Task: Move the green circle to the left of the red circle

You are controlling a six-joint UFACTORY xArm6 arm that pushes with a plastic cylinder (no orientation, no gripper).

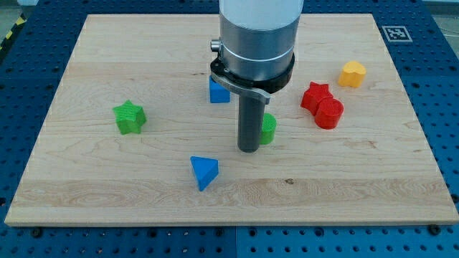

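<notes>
The green circle [269, 128] sits near the board's middle, partly hidden behind my rod. My tip [249, 150] rests on the board just at the green circle's left, touching or nearly touching it. The red circle [330, 113] lies further to the view's right, pressed against a red star [315, 94] at its upper left. The green circle is to the left of the red circle with a gap between them.
A green star [130, 117] lies at the view's left. A blue triangle [204, 172] lies below the middle. A blue block [218, 91] shows partly behind the arm. A yellow block [352, 74] sits at the upper right. The wooden board [86, 186] carries them all.
</notes>
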